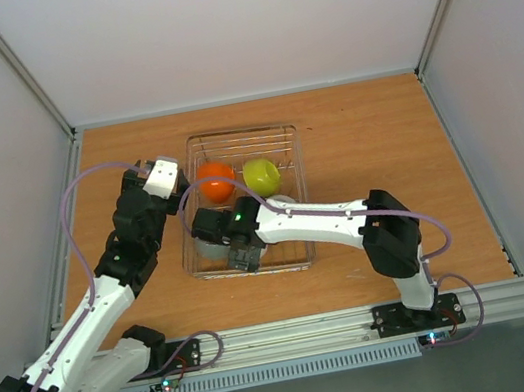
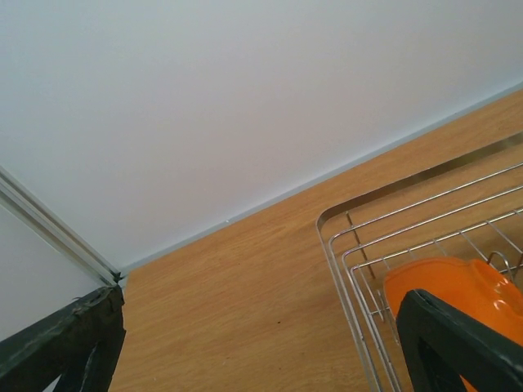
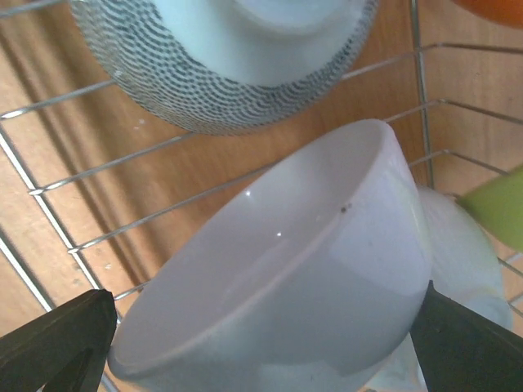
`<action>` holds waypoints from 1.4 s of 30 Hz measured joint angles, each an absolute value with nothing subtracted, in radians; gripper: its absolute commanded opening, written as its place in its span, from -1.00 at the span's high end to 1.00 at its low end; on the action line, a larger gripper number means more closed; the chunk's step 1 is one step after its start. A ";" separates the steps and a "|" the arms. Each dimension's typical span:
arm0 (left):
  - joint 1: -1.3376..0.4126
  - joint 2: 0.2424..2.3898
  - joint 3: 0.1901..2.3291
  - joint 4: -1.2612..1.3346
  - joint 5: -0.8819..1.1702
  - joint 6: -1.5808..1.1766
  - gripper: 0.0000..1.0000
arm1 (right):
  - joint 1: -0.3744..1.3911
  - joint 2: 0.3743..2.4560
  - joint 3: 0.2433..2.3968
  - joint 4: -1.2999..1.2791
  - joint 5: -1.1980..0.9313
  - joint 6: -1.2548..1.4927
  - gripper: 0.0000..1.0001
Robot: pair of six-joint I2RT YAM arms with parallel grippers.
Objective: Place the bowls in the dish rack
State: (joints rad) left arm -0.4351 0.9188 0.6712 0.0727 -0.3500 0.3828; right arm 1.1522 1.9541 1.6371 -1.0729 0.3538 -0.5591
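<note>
Status, top camera: rectangular silver wire dish rack (image 1: 241, 135) sits about midway across the brown wooden table (image 1: 373, 136). Round orange bowl (image 1: 216, 181) and round lime green bowl (image 1: 260, 175) are side by side in its far half. Right gripper (image 1: 246, 258) is down inside the near-left part of the rack, with the arm reaching in over the rack's right side. It covers most of what's under it. Left gripper (image 1: 147, 167) hovers outside the rack, just beside its far-left corner.

Left wrist: I see a finger in each bottom corner, jaws wide apart, nothing between them but table. The rack corner is lower right, with the orange bowl's rim inside the wires.

Right wrist: jaws spread wide, one finger in each bottom corner. Plain round white bowl (image 3: 286, 278) lies tilted between them, inside the rack, leaning on a second white bowl (image 3: 470, 253) to its right. I can't tell if the fingertips touch it. Grey bowl (image 3: 229, 90) with a dark wavy pattern sits just beyond on the rack wires, its patterned outside toward the camera. Slivers of lime green and orange show at the right edge.
</note>
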 measured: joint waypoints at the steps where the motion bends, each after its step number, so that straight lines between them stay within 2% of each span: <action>1: -0.435 0.918 0.671 0.073 -0.351 0.383 -0.82 | 1.152 1.953 1.637 -1.071 0.339 -0.559 -0.98; 26: -0.435 0.918 0.667 0.083 -0.360 0.397 -0.85 | 1.111 1.904 1.638 -1.001 -0.038 -0.597 -0.94; 31: -0.435 0.918 0.664 0.088 -0.365 0.400 -0.85 | 1.119 1.904 1.684 -0.996 -0.133 -0.606 -0.60; 33: -0.435 0.918 0.663 0.089 -0.368 0.400 -0.85 | 1.123 1.909 1.721 -0.997 -0.155 -0.604 -0.37; 36: -0.435 0.918 0.660 0.102 -0.377 0.402 -0.85 | 1.125 1.928 1.773 -0.990 -0.162 -0.598 0.19; 39: -0.435 0.917 0.651 0.125 -0.396 0.410 -0.85 | 1.125 1.954 1.789 -0.979 -0.172 -0.579 0.90; 42: -0.435 0.910 0.639 0.149 -0.429 0.428 -0.85 | 1.124 1.993 1.795 -0.975 -0.175 -0.564 0.97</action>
